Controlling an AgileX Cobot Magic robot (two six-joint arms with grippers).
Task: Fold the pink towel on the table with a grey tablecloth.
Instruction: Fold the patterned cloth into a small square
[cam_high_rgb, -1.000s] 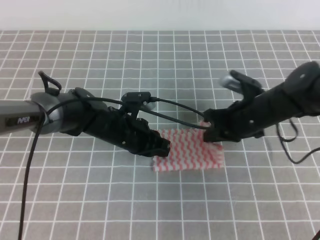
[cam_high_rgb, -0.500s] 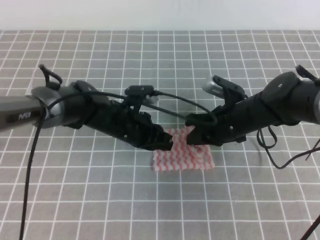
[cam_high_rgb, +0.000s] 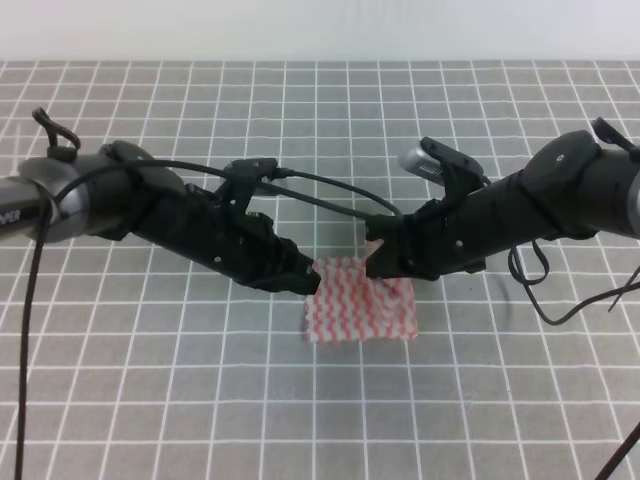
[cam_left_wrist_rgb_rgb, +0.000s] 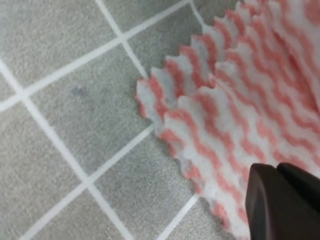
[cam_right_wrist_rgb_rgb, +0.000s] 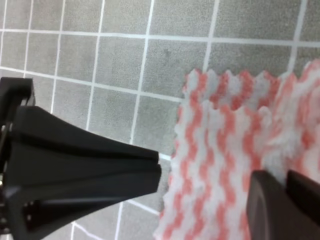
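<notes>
Towel: the pink towel (cam_high_rgb: 362, 308) lies near the middle of the bench (cam_high_rgb: 320, 130), already doubled into a narrower stack; both wrist views show at least two zigzag-edged layers lying one over the other.
Left pincer: the left pincer (cam_high_rgb: 308, 280) sits low at the towel's left edge. In its wrist view only one dark fingertip shows, over the striped cloth, so I cannot tell how wide it stands or whether it has hold of anything.
Right pincer: the right pincer (cam_high_rgb: 378, 258) is at the towel's far right corner, where a small flap of cloth stands up beside its tip. Its wrist view shows one broad dark finger over bare grey cloth and another over the stripes, a wide gap between them. That gap suggests it is spread apart, but whether it grips the raised flap I cannot tell.
Step in hand: by my reading, a fold is being laid down or finished, both arms meeting over the cloth from opposite sides.
Next move calls for: carrying the raised flap further left across the towel with the right pincer, letting the top layer settle flat with its edges lined up on the layer below, then lifting both arms straight up and clear so the thin cloth is not dragged out of its fold.
Risk: light cloth may cling to a fingertip and peel back open.
</notes>
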